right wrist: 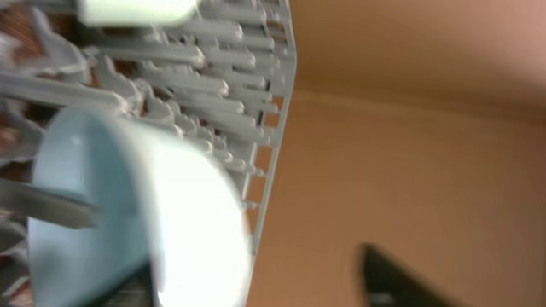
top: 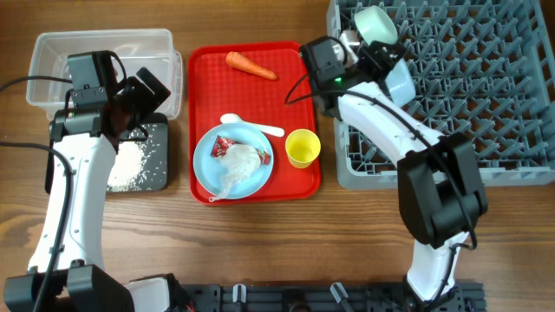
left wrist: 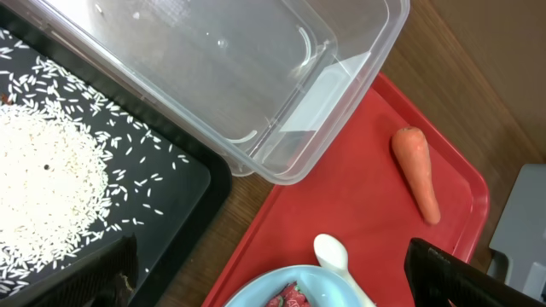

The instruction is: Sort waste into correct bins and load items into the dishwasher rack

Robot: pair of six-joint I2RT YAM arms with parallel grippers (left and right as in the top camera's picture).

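Observation:
My left gripper (top: 146, 97) hangs open and empty above the black tray bin (top: 154, 178), which holds loose white rice (left wrist: 43, 179), next to the clear tub bin (left wrist: 256, 51). On the red tray (top: 208, 78) are the carrot (left wrist: 415, 170), the yellow cup (top: 302, 147) and the light-blue plate (top: 206, 165) with the red-and-white wrapper (top: 223, 146) and tissue (top: 240, 161). My right gripper (top: 386, 69) is open at the grey dishwasher rack (top: 486, 104), its left edge. A pale blue bowl (right wrist: 111, 205) rests on the pegs beside one of its fingers. Another bowl (top: 378, 23) stands behind it.
A white spoon (left wrist: 331, 252) lies on the red tray by the plate's rim. The right arm reaches over the gap between the red tray and the rack. The right wrist view is blurred. Bare wooden table (top: 260, 251) runs along the front.

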